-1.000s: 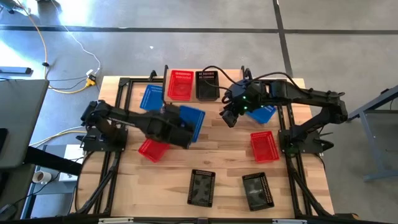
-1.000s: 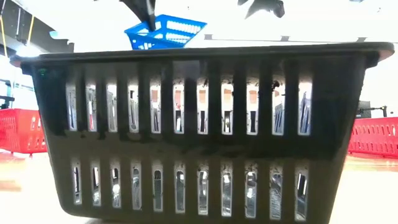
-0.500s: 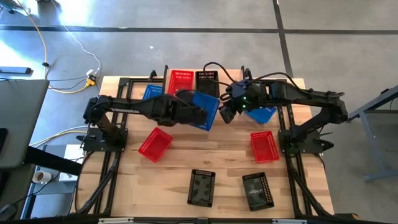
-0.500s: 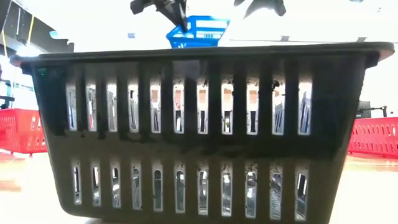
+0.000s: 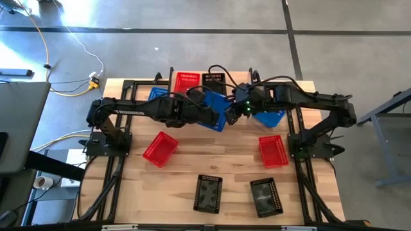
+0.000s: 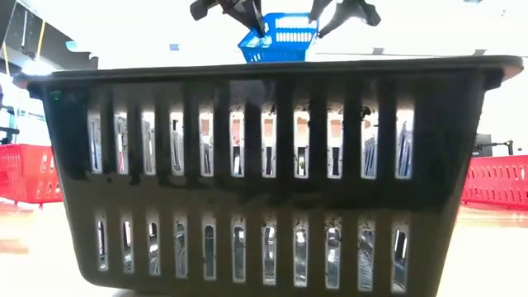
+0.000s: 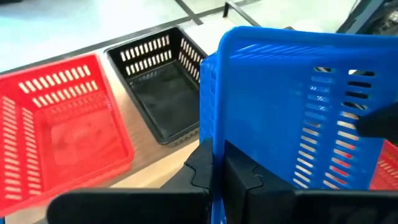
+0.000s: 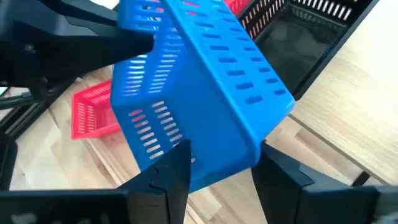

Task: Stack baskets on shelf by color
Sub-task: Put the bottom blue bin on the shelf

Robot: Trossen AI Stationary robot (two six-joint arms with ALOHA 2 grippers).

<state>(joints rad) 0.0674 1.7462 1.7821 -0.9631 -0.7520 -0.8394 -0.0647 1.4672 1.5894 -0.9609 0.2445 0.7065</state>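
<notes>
you're early on — the shelf (image 5: 168, 90) has one red basket (image 5: 187, 85), one black basket (image 5: 214, 85). left gripper (image 7: 219, 167) pinches a blue basket's (image 5: 215, 110) wall, right gripper (image 8: 219, 163) spread around it — six lie loose.

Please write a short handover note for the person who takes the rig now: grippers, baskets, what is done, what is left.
Left gripper: shut on the blue basket, held in the air near the shelf.
Right gripper: open, fingers either side of that basket's end.
On the shelf: one red basket and one black basket, side by side.
Blue ones lie at and.
Done: no stack visible yet.
Left: two red and two black on the tabletop, plus all blue.
</notes>
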